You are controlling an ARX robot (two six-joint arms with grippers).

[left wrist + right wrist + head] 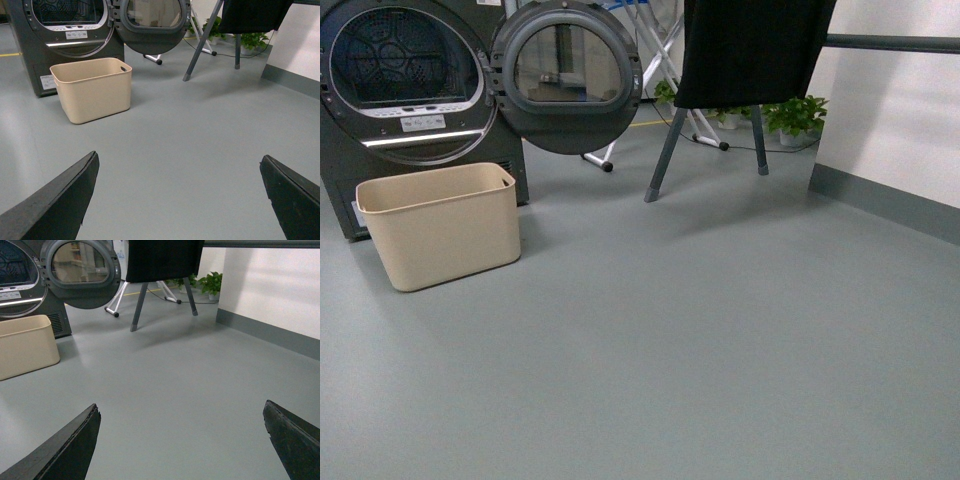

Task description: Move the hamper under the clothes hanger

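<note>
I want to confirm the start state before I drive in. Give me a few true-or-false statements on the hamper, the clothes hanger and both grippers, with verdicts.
1. The hamper stands under the clothes hanger. False: it stands in front of the front-loading laundry machine, apart from the clothes hanger.
2. The machine's round door is open. True.
3. The left gripper is shut on the hamper's rim. False: it is open and empty, with the hamper well ahead of it.
4. Black cloth hangs on the clothes hanger. True.
5. The right gripper is open. True.
</note>
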